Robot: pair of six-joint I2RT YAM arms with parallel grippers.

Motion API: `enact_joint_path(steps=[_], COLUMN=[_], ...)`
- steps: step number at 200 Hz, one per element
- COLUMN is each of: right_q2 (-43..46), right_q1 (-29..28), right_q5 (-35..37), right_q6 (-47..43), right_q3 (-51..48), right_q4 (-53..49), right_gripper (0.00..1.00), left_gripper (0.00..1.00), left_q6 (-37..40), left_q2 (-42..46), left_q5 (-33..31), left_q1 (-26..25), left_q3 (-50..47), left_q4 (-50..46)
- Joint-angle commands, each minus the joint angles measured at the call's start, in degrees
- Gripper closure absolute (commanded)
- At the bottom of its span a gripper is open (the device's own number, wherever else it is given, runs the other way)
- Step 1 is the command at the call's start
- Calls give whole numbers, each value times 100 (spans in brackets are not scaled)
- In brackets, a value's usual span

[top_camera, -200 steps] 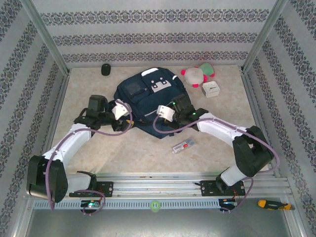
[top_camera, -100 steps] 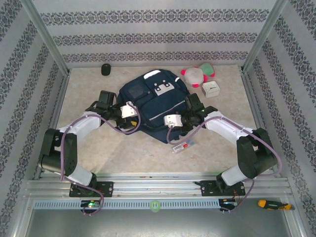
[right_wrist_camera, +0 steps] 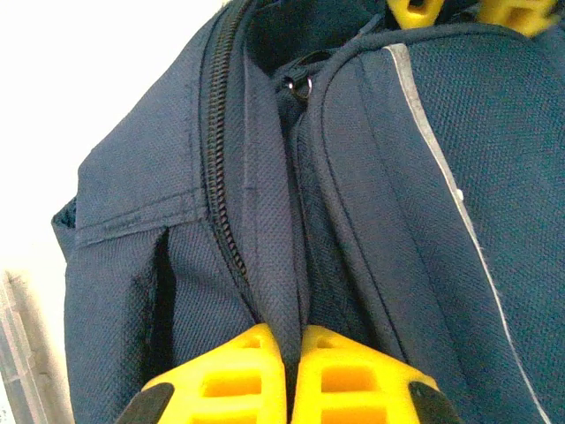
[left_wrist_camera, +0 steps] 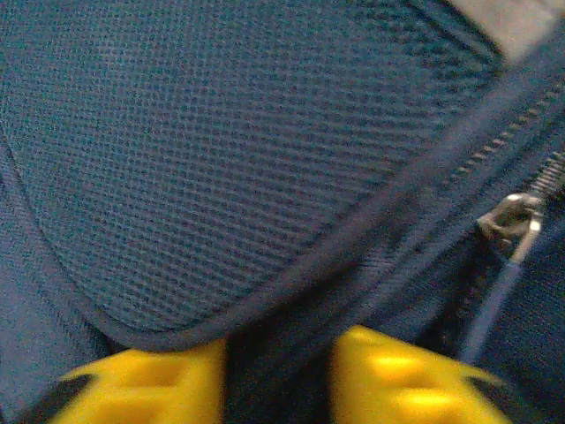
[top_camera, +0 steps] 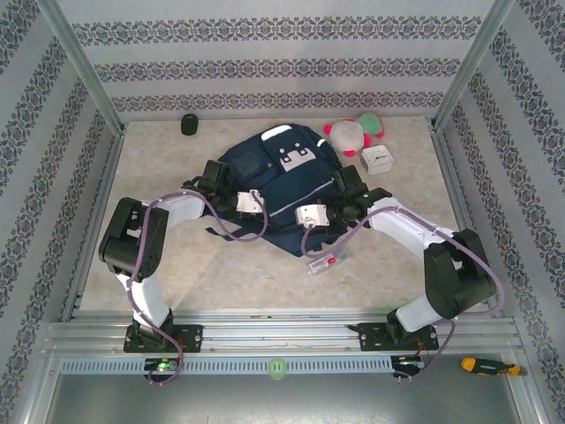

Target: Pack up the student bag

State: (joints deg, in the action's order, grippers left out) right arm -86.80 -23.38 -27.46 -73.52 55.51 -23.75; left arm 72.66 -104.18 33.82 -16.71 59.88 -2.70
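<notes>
Bag (top_camera: 291, 181): is lying on the far middle of the table (top_camera: 221, 265), between both arms.
Left gripper (left_wrist_camera: 278, 380): is closing on a fold of bag fabric.
Right gripper (right_wrist_camera: 294, 375): is squeezing the bag's zip seam, fingers almost touching.

One student bag (top_camera: 296, 183); one plush toy (top_camera: 349, 134); one clock (top_camera: 377, 160); one screwdriver (top_camera: 481, 364)

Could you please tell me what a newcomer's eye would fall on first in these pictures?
The big navy student bag lies in the middle of the table. The right hand pinches a fold of its fabric beside a zipper, while the left hand straddles the piped edge of a mesh pocket. A pink and green plush toy sits at the back right, next to a small white clock.
</notes>
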Motion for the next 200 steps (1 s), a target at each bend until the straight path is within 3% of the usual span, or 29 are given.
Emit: enact_joint_path(steps=[1, 22, 54, 78, 102, 115, 148, 170, 200], right_q2=[62, -37, 239, 886, 1637, 1976, 2293, 1833, 955], right_q1=[246, 406, 483, 413, 152, -262, -1535, -1870, -2311], right_q5=[-498, -301, -12, 288, 748, 1050, 2140, 2104, 2509], right_q6=[464, 1096, 2641, 4370, 6682, 7944, 10094, 11144, 11475], right_q3=[203, 247, 389, 482, 420, 203, -573, -783, -629], right_q4=[159, 407, 413, 191, -6, 26, 870, 1695, 2372], right_gripper=[100, 93, 51, 38, 38, 41, 49, 52, 48], left_gripper=[100, 100, 100, 100, 100, 100, 100, 100, 100], left_q6=[-132, -1050, -2671, -3642, -4778, -5149, -5598, -5670, -5693], left_q2=[427, 1095, 1750, 1859, 1936, 2004, 2098, 2078, 1999], left_q5=[-89, -229, -285, -334, -346, -342, -107, -28, -7], left_q1=[-64, -70, -77, -78, -125, -196, -215, -219, -219], left_q3=[-32, -300, -626, -705, -719, -732, -728, -680, -523], left_q4=[-442, -621, -403, -63, 258, 292, 214, 107, -117])
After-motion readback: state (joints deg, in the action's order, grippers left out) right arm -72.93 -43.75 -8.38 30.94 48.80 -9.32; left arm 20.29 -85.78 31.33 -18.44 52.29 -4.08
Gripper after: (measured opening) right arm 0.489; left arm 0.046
